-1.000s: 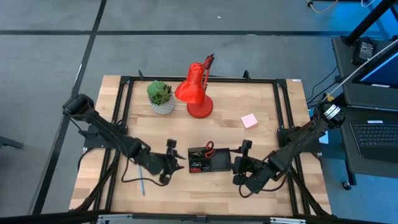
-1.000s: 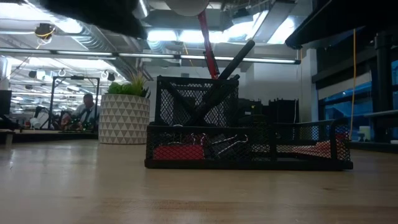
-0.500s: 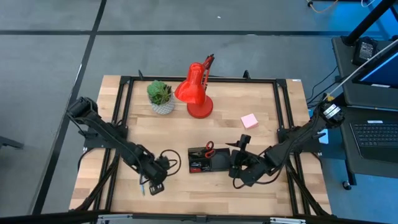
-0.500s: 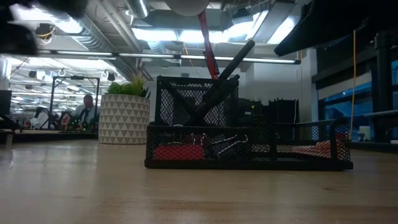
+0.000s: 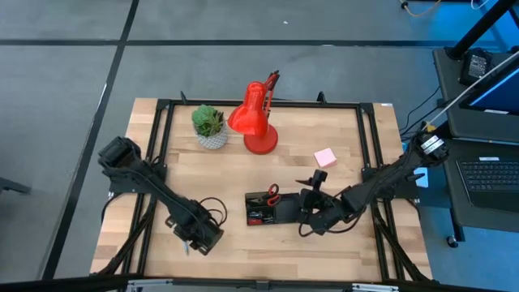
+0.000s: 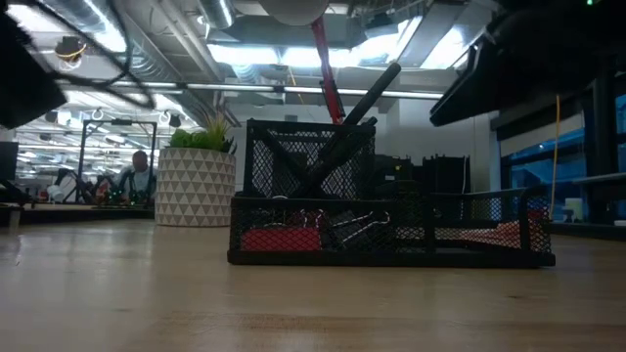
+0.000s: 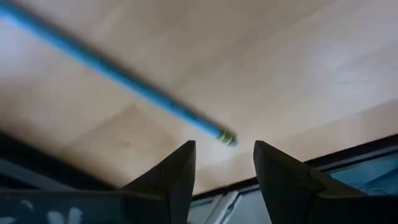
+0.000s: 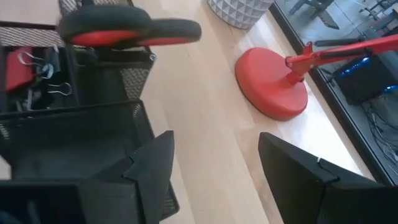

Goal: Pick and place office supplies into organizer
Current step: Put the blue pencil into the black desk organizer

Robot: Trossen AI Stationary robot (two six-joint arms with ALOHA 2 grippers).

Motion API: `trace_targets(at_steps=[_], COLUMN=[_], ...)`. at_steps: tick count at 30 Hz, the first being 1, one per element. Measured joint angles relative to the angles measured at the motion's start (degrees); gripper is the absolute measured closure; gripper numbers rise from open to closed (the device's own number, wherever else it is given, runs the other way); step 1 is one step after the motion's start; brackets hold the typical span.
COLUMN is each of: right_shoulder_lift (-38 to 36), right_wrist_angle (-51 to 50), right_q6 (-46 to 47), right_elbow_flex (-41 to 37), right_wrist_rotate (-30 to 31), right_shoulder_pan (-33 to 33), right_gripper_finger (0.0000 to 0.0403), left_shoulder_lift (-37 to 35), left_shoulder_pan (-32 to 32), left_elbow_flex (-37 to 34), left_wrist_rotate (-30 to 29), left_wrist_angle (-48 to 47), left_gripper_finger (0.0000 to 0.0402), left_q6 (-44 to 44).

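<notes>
the left tool (image 5: 197,241) hangs low over the front-left part of the wooden surface (image 5: 340,251), its 2 fingers (image 7: 176,176) spread apart with nothing between them, right above the thin blue pencil (image 7: 118,74). in the high view only a short bit of the pencil shows by the tool, so its line is hard to read there; in the left wrist view it lies flat on the wood as a long diagonal, its gold-banded eraser end just beyond the gap between the fingers, not touching them. a black cable (image 5: 212,203) loops beside that arm. behind, toward the far edge, stand a small green potted plant (image 5: 210,126) in a white patterned pot and, just to its right, a red desk lamp (image 5: 255,122) with its round base on the surface. in the middle sits the black mesh organizer (image 5: 272,209), long side running left to right; the low view shows a tall mesh cup at its left with scissors, seen edge-on, leaning to the right, and low compartments holding black clips (image 6: 357,227) and a red block (image 6: 269,238). these red-handled scissors (image 8: 127,31) stick up from it, handles uppermost. the right tool (image 5: 313,212) is just beside the organizer's right end, fingers wide and empty. a pink sticky-note pad (image 5: 325,157) lies well apart, toward the right rear. no writing can be read.
</notes>
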Motion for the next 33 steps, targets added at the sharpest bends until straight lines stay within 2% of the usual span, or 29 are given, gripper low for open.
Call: trace_targets(at_steps=[5, 9, 17, 25, 33], right_shoulder_lift=[0.0, 0.0, 0.0, 0.0, 0.0], right_wrist_angle=[1.52, 1.65, 1.6, 1.56, 1.49], right_q6=[0.02, -0.04, -0.21, -1.46, -2.58], right_elbow_flex=[-0.91, -0.91, -0.91, -0.91, -0.91], right_wrist_rotate=[0.0, -0.05, -0.13, -0.15, -0.15], right_shoulder_pan=[-0.59, -0.57, -0.46, -0.44, -0.44], right_gripper_finger=[0.0166, 0.0166, 0.0166, 0.0166, 0.0166], left_shoulder_lift=[1.62, 1.62, 1.62, 1.62, 1.34], left_shoulder_pan=[-1.01, -1.57, -2.18, -2.18, -2.64], left_elbow_flex=[0.0, 0.0, -1.99, -8.02, -11.0], left_wrist_rotate=[4.22, 2.18, 1.94, 1.74, 4.48], left_wrist_angle=[0.03, 0.17, 0.65, 12.1, 13.59], left_gripper_finger=[0.0245, 0.0245, 0.0245, 0.0245, 0.0245], left_q6=[-3.62, -6.24, -8.98, -11.09, -12.93])
